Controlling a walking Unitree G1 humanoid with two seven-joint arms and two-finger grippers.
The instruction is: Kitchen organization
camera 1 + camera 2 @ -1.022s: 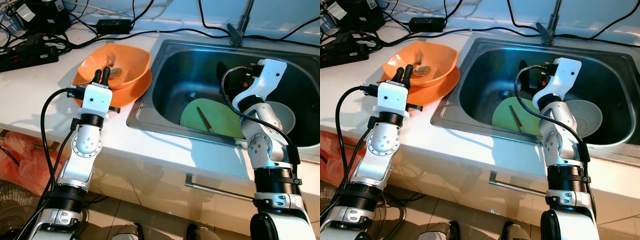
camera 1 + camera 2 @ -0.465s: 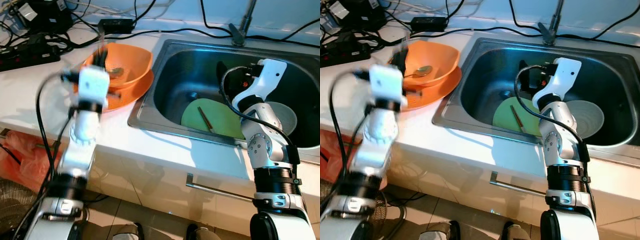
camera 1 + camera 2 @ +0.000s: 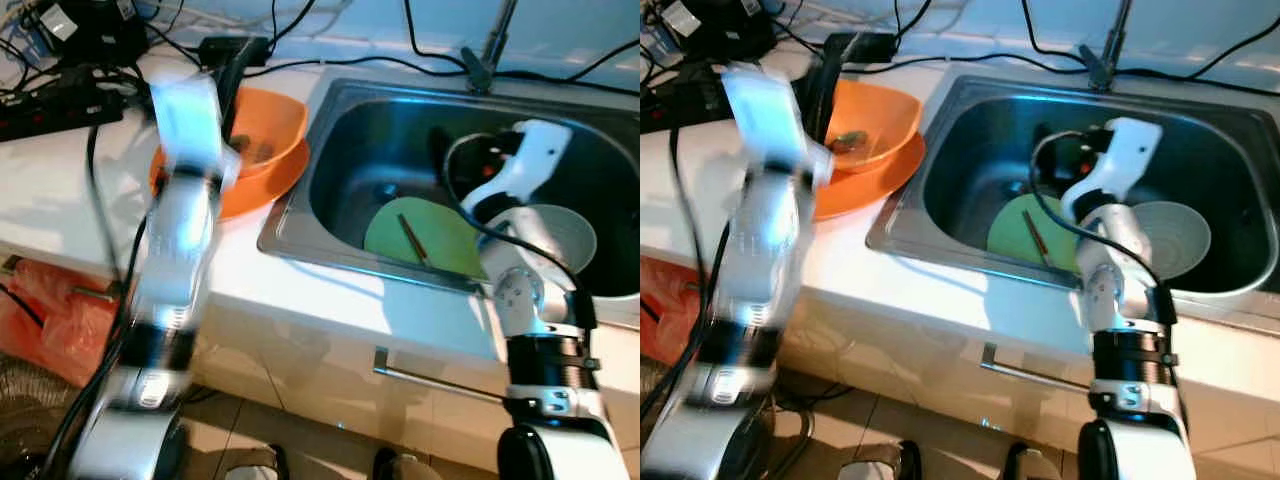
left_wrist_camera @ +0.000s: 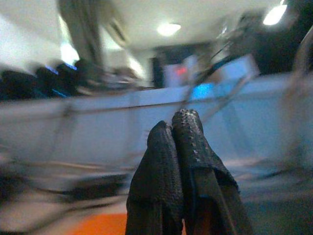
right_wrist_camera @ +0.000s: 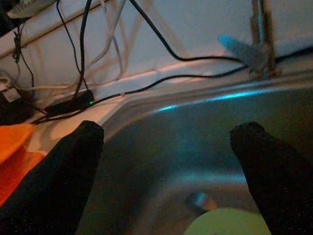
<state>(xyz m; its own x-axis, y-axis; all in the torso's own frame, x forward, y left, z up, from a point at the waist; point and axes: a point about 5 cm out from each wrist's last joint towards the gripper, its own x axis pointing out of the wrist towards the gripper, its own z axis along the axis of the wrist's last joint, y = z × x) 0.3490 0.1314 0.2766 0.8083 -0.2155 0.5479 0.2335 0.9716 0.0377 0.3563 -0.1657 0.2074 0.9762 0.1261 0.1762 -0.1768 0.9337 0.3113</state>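
Observation:
An orange bowl (image 3: 272,122) sits on an orange plate (image 3: 270,188) on the white counter, left of the sink (image 3: 335,120), with a metal spoon (image 3: 846,140) inside it. My left arm is raised and motion-blurred, and my left gripper (image 3: 228,60) is above the bowl's far rim; the left wrist view shows its fingers (image 4: 166,152) pressed shut on nothing. In the sink lie a green plate (image 3: 430,232) with a brown stick (image 3: 411,239) on it and a white bowl (image 3: 565,232). My right gripper (image 5: 166,161) hangs open inside the sink, above the green plate.
Power strips and tangled black cables (image 3: 60,95) crowd the counter's back left. The faucet (image 3: 488,48) stands behind the sink. A red plastic bag (image 3: 40,315) hangs at the cabinet front at lower left. A cabinet handle (image 3: 430,380) runs below the counter edge.
My left arm has swung up from the near rim of the orange bowl and now sits higher and farther back, blurred. The right arm has stayed in the sink.

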